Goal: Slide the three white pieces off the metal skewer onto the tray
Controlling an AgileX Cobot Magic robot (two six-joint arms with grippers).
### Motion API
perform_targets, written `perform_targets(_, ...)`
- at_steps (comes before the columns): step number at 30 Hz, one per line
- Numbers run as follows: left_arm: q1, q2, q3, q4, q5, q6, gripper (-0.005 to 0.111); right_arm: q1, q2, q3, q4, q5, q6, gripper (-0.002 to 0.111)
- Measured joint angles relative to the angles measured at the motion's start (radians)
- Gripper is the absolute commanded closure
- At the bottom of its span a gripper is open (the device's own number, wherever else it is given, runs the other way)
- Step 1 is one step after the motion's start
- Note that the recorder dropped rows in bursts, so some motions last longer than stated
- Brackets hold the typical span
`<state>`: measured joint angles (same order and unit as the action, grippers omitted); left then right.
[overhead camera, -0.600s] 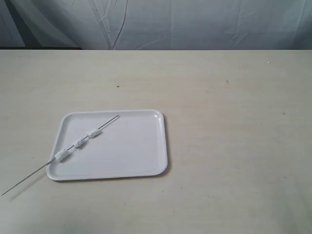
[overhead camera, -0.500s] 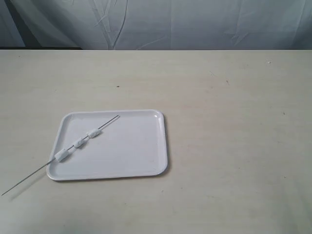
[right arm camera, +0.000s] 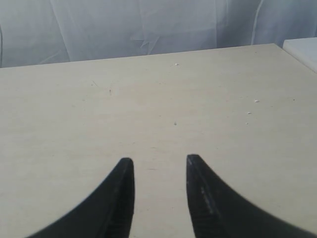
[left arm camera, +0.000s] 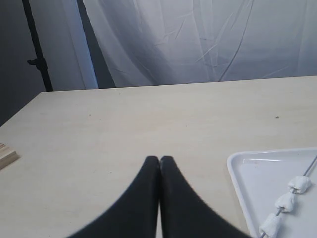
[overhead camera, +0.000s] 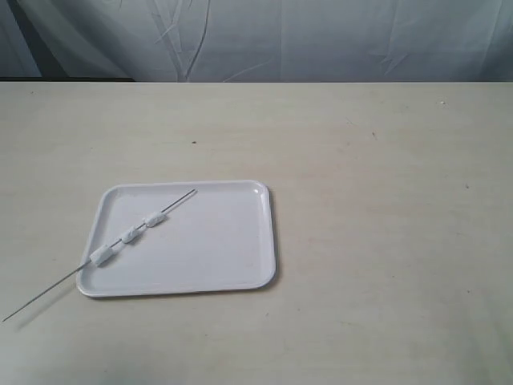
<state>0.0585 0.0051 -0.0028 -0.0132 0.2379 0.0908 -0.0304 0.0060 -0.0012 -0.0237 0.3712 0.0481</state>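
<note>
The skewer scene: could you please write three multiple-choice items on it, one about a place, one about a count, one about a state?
1. Where is the metal skewer's bare end?
A: out past the tray's rim. B: inside the tray. C: in a pincer.
2. How many white pieces sit on it?
A: two. B: three. C: five.
3. The left pincer is:
A: wide open. B: shut on the skewer. C: shut, empty.
Answers: 1 A, the rod crosses the rim; 2 B, three chunks show; 3 C, its jaws meet on nothing.
</note>
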Motion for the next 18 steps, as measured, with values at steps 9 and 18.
perform_targets(9,0.0,0.0,0.0,0.026,0.0,0.0,0.107,0.0,0.0,0.0,0.0,0.0,0.0,0.074)
perform_targets(18,0.0,0.0,0.001,0.081,-0.215,0.0,0.107,0.0,0.0,0.0,-0.01,-0.192,0.0,0.074)
